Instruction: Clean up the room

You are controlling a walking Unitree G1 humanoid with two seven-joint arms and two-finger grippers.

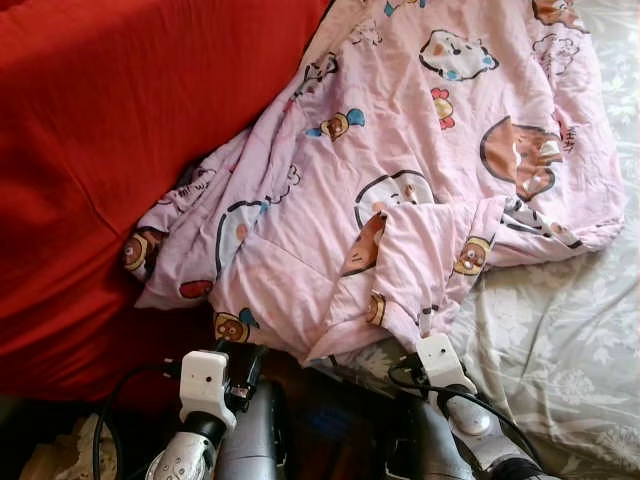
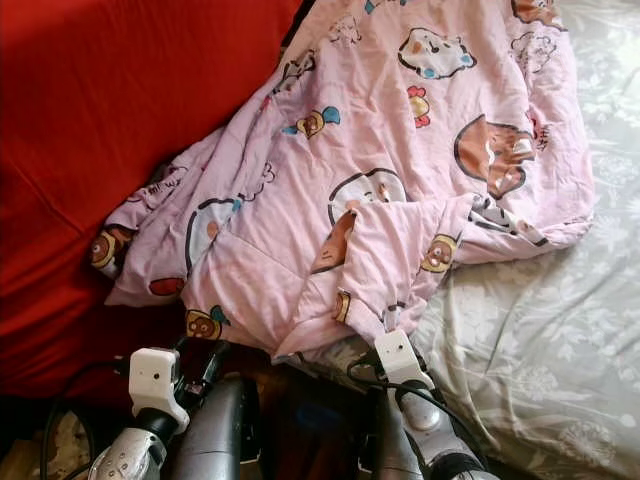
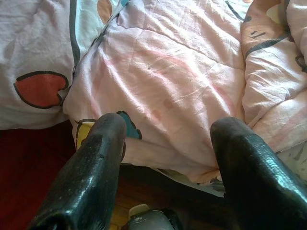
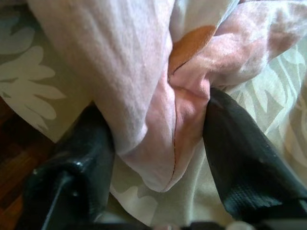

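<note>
Left eye view: a pink cartoon-print quilt [image 1: 400, 170] lies crumpled on the floral bedsheet [image 1: 560, 340], with a red blanket [image 1: 100, 150] at nine o'clock. Left wrist view: the left gripper [image 3: 168, 139] gapes wide and empty just short of the quilt's hem. Right wrist view: the right gripper [image 4: 158, 139] has a bunched quilt fold between its fingers [image 4: 240, 158].

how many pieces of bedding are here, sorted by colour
pink cartoon quilt: 1
red blanket: 1
grey floral sheet: 1
total: 3
</note>
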